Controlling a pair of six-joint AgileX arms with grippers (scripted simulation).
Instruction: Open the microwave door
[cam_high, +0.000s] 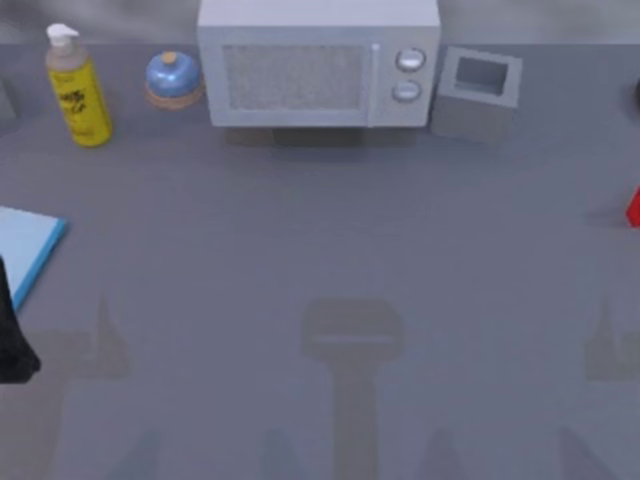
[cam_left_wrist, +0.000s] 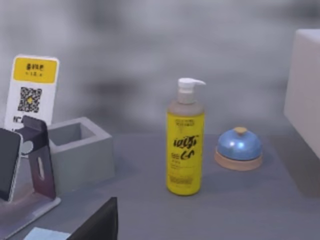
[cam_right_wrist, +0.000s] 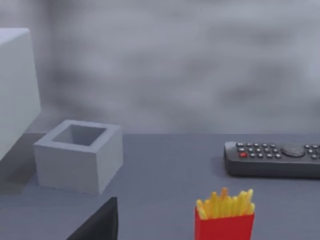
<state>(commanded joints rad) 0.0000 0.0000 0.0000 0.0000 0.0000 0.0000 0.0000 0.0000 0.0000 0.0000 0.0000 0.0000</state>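
Observation:
The pale grey-white microwave (cam_high: 318, 62) stands at the back middle of the table. Its door (cam_high: 295, 78), a white panel with a grey mesh window, lies flush against the front, with two round knobs (cam_high: 408, 75) to its right. One side of the microwave (cam_left_wrist: 305, 85) shows in the left wrist view, and a corner of the microwave (cam_right_wrist: 15, 85) shows in the right wrist view. My left arm (cam_high: 15, 340) sits at the table's left edge, far from the microwave. A dark part of my left gripper (cam_left_wrist: 100, 225) and of my right gripper (cam_right_wrist: 97, 225) shows in each wrist view. The right arm is outside the top view.
A yellow pump bottle (cam_high: 78, 88) and a blue bell (cam_high: 174, 78) stand left of the microwave, and a grey open cube (cam_high: 478, 92) right of it. A red fries box (cam_right_wrist: 224, 220) and a remote (cam_right_wrist: 275, 157) lie far right. A blue pad (cam_high: 30, 245) lies far left.

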